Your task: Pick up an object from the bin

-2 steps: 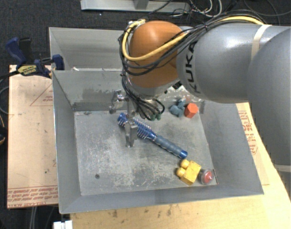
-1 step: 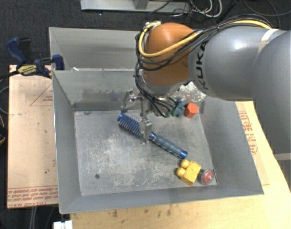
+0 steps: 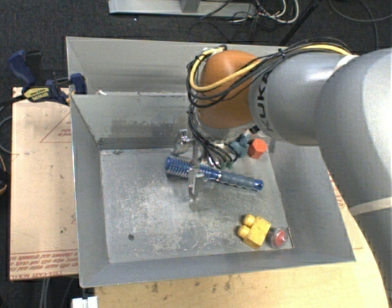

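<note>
A blue brush (image 3: 212, 174) with a round bristled head at its left end and a translucent blue handle lies across the middle of the bin floor. My gripper (image 3: 194, 172) hangs right over it, its thin metal fingers coming down by the brush's neck, just right of the bristles. An orange block (image 3: 257, 147) lies close behind the gripper to the right, partly hidden by the wrist, with a green thing (image 3: 238, 145) beside it.
A yellow toy block (image 3: 254, 230) and a small red-capped round thing (image 3: 280, 237) lie in the front right corner. The arm and its orange dome cover the bin's back right part.
</note>
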Controlling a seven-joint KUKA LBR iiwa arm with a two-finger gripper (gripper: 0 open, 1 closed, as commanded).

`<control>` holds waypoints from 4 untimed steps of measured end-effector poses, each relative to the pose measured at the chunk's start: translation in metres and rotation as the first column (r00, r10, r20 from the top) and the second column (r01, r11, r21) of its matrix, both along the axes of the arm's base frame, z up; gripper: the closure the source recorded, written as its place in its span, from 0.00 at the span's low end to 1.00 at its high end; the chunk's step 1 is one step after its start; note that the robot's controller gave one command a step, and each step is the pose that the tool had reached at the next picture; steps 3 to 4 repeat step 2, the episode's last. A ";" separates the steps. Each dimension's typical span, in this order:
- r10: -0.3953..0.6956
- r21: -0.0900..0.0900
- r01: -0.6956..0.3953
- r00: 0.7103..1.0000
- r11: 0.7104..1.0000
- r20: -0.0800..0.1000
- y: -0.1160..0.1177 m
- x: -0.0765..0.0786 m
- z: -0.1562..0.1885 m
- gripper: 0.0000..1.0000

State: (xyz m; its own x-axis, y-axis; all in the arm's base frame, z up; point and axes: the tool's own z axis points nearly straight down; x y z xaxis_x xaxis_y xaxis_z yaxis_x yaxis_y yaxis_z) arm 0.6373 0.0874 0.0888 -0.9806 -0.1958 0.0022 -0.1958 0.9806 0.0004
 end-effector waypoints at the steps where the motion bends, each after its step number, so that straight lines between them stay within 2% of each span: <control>1: -0.001 0.002 0.001 1.000 1.000 0.003 0.001 0.001 0.002 1.00; 2: 0.043 0.002 -0.043 0.999 0.999 0.013 0.007 0.008 0.114 1.00; 4: 0.043 0.002 -0.043 0.999 0.999 0.013 0.007 0.008 0.114 1.00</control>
